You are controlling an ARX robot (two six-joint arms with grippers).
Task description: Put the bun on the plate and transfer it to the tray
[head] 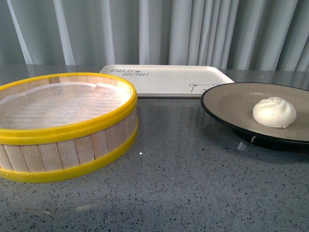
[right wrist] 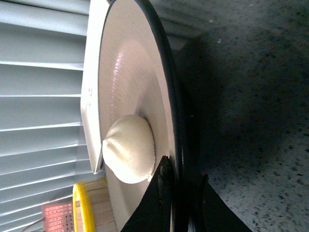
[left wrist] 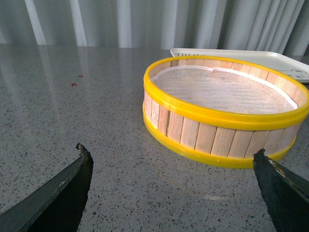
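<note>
The white pleated bun (head: 274, 112) rests on the beige plate (head: 231, 104) with a black rim, at the right of the front view. The plate stands on the table, with its shadow beneath. Behind it lies the cream tray (head: 164, 79) with dark lettering and a bear drawing. In the right wrist view my right gripper (right wrist: 181, 176) is shut on the plate's black rim (right wrist: 171, 96), one finger inside beside the bun (right wrist: 128, 154), one under the rim. In the left wrist view my left gripper (left wrist: 171, 157) hangs open over bare table. Neither arm appears in the front view.
A yellow-rimmed wooden steamer basket (head: 63, 125) with white mesh lining stands at the left, close to the tray's left end; it shows as the steamer basket (left wrist: 222, 108) ahead of my left gripper. The grey speckled table (head: 183, 183) spreads in front. Grey curtains hang behind.
</note>
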